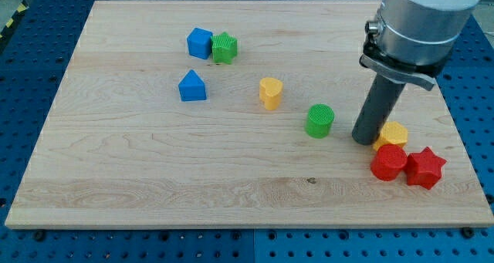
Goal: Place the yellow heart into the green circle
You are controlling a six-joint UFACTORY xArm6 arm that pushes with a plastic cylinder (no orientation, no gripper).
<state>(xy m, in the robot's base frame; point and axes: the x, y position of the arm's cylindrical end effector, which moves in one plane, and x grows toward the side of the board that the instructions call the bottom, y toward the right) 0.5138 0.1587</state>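
The rod is standing over the board's right side, my tip (363,139) resting on the wood and holding nothing, having no jaws to open or close. The yellow heart (271,92) is sitting near the board's middle, well apart from the tip toward the view's left and slightly higher. The green circle (319,120) is lying between heart and tip, nearer the tip, touching neither. A yellow block (394,133) is sitting just beside the tip on its right, with a red block (388,162) and a red star (425,167) crowding below it. Upper left, a blue cube (199,42) is touching a green block (225,48); a blue house-shaped block (192,86) is sitting below them on the wooden board (139,178).
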